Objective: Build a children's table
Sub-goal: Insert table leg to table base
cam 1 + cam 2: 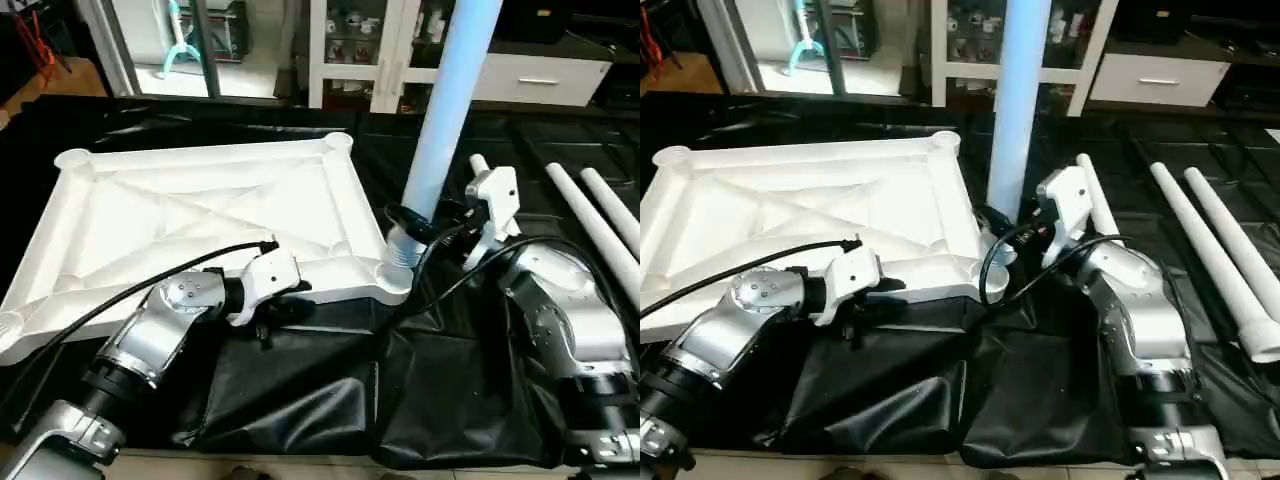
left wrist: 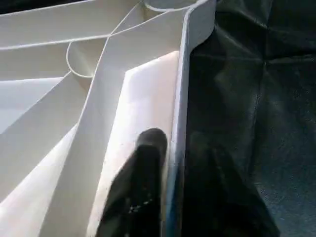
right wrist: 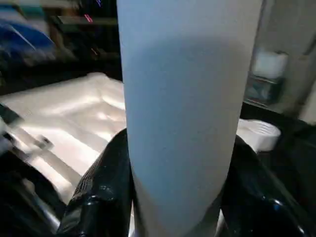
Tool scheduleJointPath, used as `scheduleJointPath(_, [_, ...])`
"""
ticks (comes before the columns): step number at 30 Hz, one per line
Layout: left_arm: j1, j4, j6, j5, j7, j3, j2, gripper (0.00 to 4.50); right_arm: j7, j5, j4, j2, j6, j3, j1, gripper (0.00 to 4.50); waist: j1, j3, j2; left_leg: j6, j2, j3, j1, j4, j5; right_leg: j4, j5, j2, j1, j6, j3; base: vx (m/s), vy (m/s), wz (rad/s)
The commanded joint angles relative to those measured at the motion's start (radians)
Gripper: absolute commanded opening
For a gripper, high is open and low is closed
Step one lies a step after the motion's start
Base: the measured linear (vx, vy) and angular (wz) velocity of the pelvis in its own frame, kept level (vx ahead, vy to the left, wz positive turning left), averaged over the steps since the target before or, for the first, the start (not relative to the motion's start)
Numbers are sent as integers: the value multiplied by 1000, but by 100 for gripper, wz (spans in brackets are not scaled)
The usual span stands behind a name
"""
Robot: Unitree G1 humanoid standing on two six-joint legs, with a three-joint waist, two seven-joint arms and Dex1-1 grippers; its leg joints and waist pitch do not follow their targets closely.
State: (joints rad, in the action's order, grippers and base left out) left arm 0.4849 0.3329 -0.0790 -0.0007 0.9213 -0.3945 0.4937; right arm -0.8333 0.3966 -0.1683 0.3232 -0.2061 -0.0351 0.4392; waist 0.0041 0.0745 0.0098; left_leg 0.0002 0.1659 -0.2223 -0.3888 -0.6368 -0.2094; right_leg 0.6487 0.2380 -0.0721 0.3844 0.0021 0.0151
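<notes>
the right tool [image 1: 418, 228] is gripping an upright leg [image 1: 447, 110] at the tabletop's [image 1: 190, 215] near corner socket [image 1: 398, 262]; the left tool [image 2: 168, 163] is pinching the top's rim. next: likely pressing the leg home.

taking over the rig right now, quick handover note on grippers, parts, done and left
Left gripper: straddles the near rim of the table top, one finger inside.
Right gripper: shut on the upright leg, low on the tube.
Table top lies underside up on black sheeting. Upright leg stands at its near right corner socket; full seating not visible.
Three spare legs lie to the right.
Left: fit those three.
</notes>
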Motion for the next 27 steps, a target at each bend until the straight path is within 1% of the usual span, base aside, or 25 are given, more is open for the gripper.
scheduleJointPath(1, [-4, 41, -13, 29, 17, -29, 10, 66, -46, 53, -17, -5, -4, -34, 18, 186, -6, -65, -6, 62, 69, 41, 30, 82, -86, -71, -46, -68, -32, -291, -37, 0, 0, 0])
scheduleJointPath(2, [-7, 41, -12, 38, 27, -35, 18, 61, -91, 77, -61, -7, 12, -51, 23, 186, -6, -65, -5, 62, 70, 41, 30, 82, -88, -72, -42, -68, -31, -292, -37, 0, 0, 0])
scheduleJointPath(3, [-8, 41, -10, 41, 32, -36, 20, 50, -108, 85, -79, -5, 17, -56, 26, 186, -7, -64, -6, 62, 69, 41, 30, 82, -93, -72, -36, -68, -30, -296, -37, 0, 0, 0])
scheduleJointPath(4, [-16, 33, -9, 45, 44, -40, 29, 50, -153, 101, -120, 8, 2, -64, 31, 186, -9, -65, -7, 64, 68, 41, 30, 81, -95, -72, -38, -68, -31, -303, -36, 0, 0, 0])
scheduleJointPath(5, [-19, 29, -11, 46, 47, -41, 32, 36, -167, 106, -132, 12, -2, -66, 32, 186, -10, -64, -9, 67, 69, 40, 29, 82, -84, -72, -45, -67, -32, -304, -36, 0, 0, 0])
scheduleJointPath(6, [-21, 27, -11, 45, 49, -41, 33, 22, -173, 107, -138, 15, -5, -67, 33, 186, -9, -64, -8, 69, 69, 42, 28, 82, -73, -70, -54, -67, -33, -303, -35, 0, 0, 0])
scheduleJointPath(7, [-29, 17, -12, 42, 57, -41, 38, 19, -200, 111, -159, 26, -21, -65, 30, 186, -11, -65, -11, 77, 68, 40, 28, 81, -58, -68, -73, -67, -32, -305, -35, 0, 0, 0])
scheduleJointPath(8, [-31, 15, -12, 41, 59, -41, 39, 13, -204, 110, -162, 28, -19, -64, 29, 186, -12, -66, -10, 83, 68, 40, 28, 80, -55, -67, -78, -68, -33, -308, -35, 0, 0, 0])
scheduleJointPath(9, [-40, 6, -11, 38, 68, -40, 44, 6, -216, 103, -177, 36, -12, -60, 25, 186, -13, -65, -14, 91, 68, 40, 26, 79, -48, -66, -83, -69, -34, -309, -35, 0, 0, 0])
scheduleJointPath(11, [-53, -7, -10, 37, 78, -40, 52, 6, -227, 93, -195, 44, 3, -56, 19, 186, -17, -64, -14, 101, 69, 40, 25, 79, -39, -66, -88, -70, -34, -313, -35, 0, 0, 0])
scheduleJointPath(13, [-72, -23, -8, 38, 86, -37, 64, 6, -234, 90, -216, 49, 35, -61, 14, 186, -20, -62, -15, 106, 69, 39, 25, 79, -44, -69, -72, -71, -32, -314, -35, 0, 0, 0])
scheduleJointPath(14, [-86, -38, -14, 35, 89, -32, 73, 6, -239, 93, -226, 48, 47, -68, 13, 186, -24, -59, -22, 107, 70, 39, 24, 80, -53, -70, -58, -70, -31, -313, -35, 0, 0, 0])
scheduleJointPath(15, [-95, -48, -17, 31, 91, -29, 78, 6, -244, 95, -234, 48, 53, -73, 13, 186, -26, -58, -20, 105, 71, 39, 25, 81, -62, -72, -38, -72, -31, -314, -35, 0, 0, 0])
scheduleJointPath(16, [-114, -69, -22, 25, 98, -23, 89, 6, -240, 88, -246, 47, 67, -77, 14, 186, -27, -55, -20, 102, 72, 39, 26, 83, -73, -75, -17, -70, -27, -312, -35, 0, 0, 0])
scheduleJointPath(17, [-114, -69, -22, 25, 98, -23, 89, 6, -240, 88, -246, 47, 67, -77, 14, 186, -28, -55, -19, 100, 72, 40, 26, 83, -74, -74, -14, -70, -28, -312, -35, 0, 0, 0])
scheduleJointPath(18, [-155, -112, -27, 11, 110, -10, 115, 6, -229, 72, -264, 43, 92, -81, 17, 186, -30, -53, -21, 98, 71, 39, 26, 84, -73, -74, -8, -68, -27, -310, -36, 0, 0, 0])
scheduleJointPath(21, [-171, -127, -29, 6, 115, -5, 125, 6, -227, 70, -268, 41, 97, -82, 19, 186, -31, -50, -21, 96, 72, 37, 30, 86, -86, -78, 6, -68, -23, -311, -37, 0, 0, 0])
scheduleJointPath(23, [-187, -145, -31, 0, 119, 0, 133, 6, -228, 73, -270, 37, 96, -84, 23, 186, -31, -48, -20, 90, 72, 38, 29, 88, -97, -80, 27, -67, -22, -305, -36, 0, 0, 0])
scheduleJointPath(24, [-200, -162, -37, -4, 123, 4, 138, 6, -233, 79, -266, 32, 89, -81, 27, 186, -31, -47, -20, 83, 72, 38, 31, 90, -107, -81, 42, -66, -20, -301, -37, 0, 0, 0])
scheduleJointPath(27, [-216, -184, -43, -5, 116, 10, 131, 6, -259, 98, -243, 23, 52, -60, 30, 186, -33, -47, -20, 75, 73, 39, 30, 91, -116, -82, 54, -67, -20, -298, -38, 0, 0, 0])
